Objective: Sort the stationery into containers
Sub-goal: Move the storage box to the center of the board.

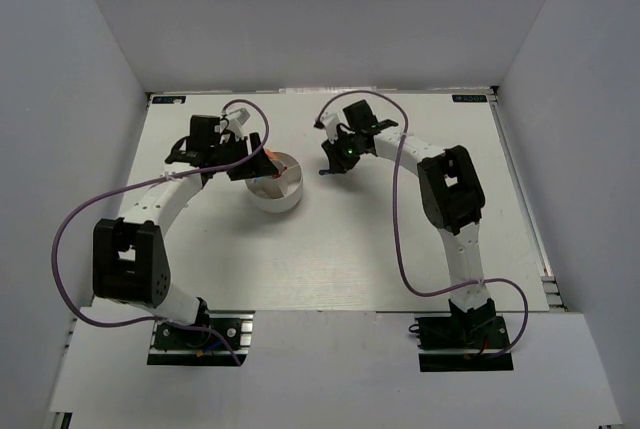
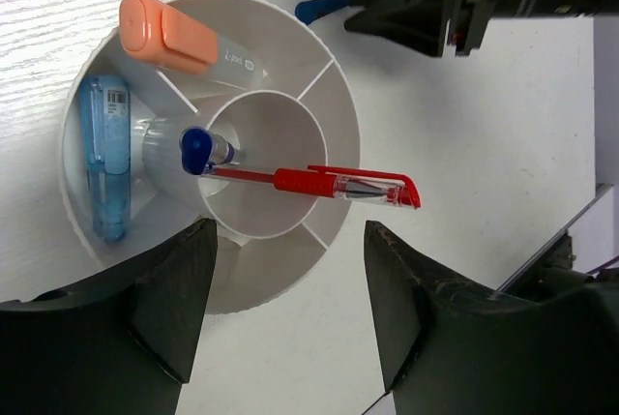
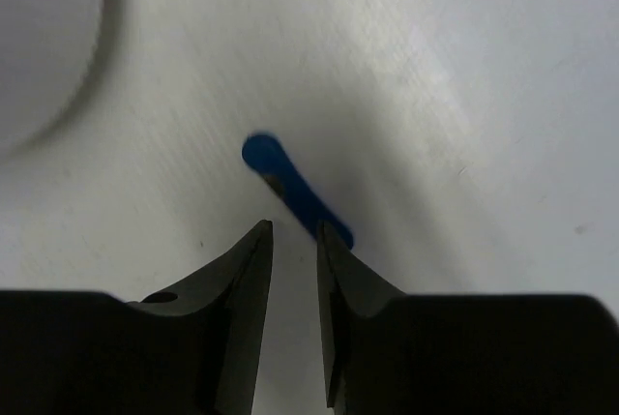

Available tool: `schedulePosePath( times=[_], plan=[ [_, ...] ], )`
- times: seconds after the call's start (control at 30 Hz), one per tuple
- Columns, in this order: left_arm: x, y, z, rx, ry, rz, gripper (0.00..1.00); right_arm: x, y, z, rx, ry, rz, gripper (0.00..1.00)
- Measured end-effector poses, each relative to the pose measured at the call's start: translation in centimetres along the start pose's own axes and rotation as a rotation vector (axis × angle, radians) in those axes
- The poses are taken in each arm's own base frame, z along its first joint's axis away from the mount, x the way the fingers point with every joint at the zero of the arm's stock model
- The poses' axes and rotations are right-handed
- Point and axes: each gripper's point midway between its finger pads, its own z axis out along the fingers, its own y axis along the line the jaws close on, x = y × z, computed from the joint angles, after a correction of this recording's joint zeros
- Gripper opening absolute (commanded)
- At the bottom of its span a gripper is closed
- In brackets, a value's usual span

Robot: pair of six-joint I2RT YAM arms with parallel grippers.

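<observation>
Tub (image 2: 334, 110) holds red pen (image 2: 319, 183); left claw (image 2: 287, 241) spread wide above. Right claw (image 3: 295, 231) narrowly apart, tips at blue piece (image 3: 285, 183).

Leaning pen (image 2: 329, 183) in mid cup of tub (image 2: 331, 113); one capsule (image 2: 179, 38), second capsule (image 2: 106, 159) in outer slots. Loose piece (image 3: 290, 188) on table (image 3: 484, 96), R of tub.
</observation>
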Motion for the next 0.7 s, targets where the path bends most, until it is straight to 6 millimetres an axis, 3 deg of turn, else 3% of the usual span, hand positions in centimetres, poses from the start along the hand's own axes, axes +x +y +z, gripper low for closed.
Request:
schedulePosePath(
  times=[0.07, 0.1, 0.23, 0.3, 0.37, 0.57, 0.7],
  plan=[
    [0.0, 0.0, -0.2, -0.004, -0.002, 0.016, 0.72, 2.7, 0.4, 0.3, -0.004, 0.074, -0.011, 0.30],
    [0.0, 0.1, -0.3, -0.008, -0.001, 0.022, 0.72, 3.0, 0.4, 0.4, 0.000, 0.083, -0.022, 0.29],
    [-0.1, 0.1, -0.7, -0.019, -0.007, 0.042, 0.72, 2.5, -0.3, 0.4, 0.039, 0.088, -0.053, 0.29],
    [-0.1, 0.0, -0.9, -0.020, -0.011, 0.052, 0.72, 2.4, -0.5, 0.5, 0.048, 0.090, -0.065, 0.16],
    [-0.3, -0.2, -1.3, -0.022, -0.018, 0.061, 0.73, 2.5, -0.4, 0.5, 0.050, 0.097, -0.079, 0.11],
    [-0.3, -0.4, -1.6, -0.019, -0.023, 0.074, 0.73, 3.1, -0.2, 0.3, 0.043, 0.110, -0.120, 0.17],
    [-0.3, -0.4, -1.6, -0.018, -0.020, 0.076, 0.72, 2.9, 0.6, -1.3, 0.037, 0.098, -0.133, 0.18]
  ],
)
